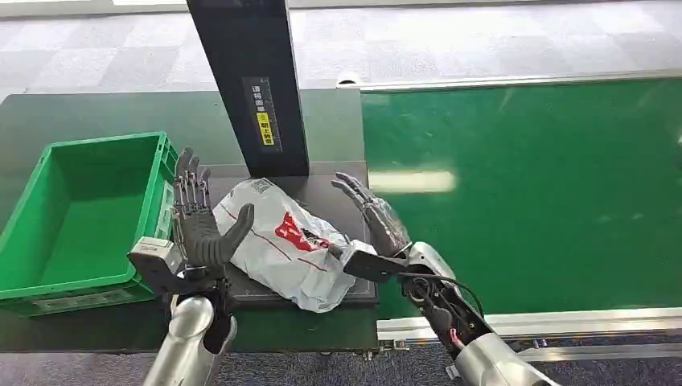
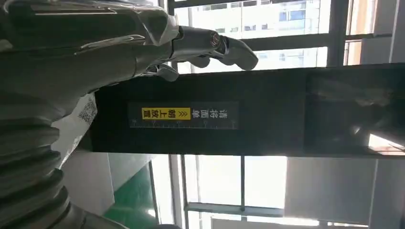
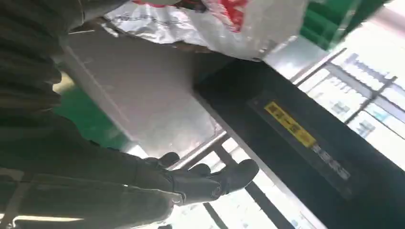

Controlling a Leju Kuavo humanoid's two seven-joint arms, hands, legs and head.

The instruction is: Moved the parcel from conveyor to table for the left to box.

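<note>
White plastic parcel point(image 1: 285, 245) flat on dark table point(image 1: 338, 189) | L hand point(image 1: 199, 225) fingers spread, beside parcel | R hand point(image 1: 376, 215) fingers spread, holds nothing | green box point(image 1: 48, 277) to left.

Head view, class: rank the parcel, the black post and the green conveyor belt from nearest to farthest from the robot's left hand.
Measured from the left hand:
1. Parcel: just to the hand's right on the dark plate, against the thumb.
2. Black post: upright behind the parcel, beyond the fingertips.
3. Green conveyor belt: far right, past the right hand.
</note>
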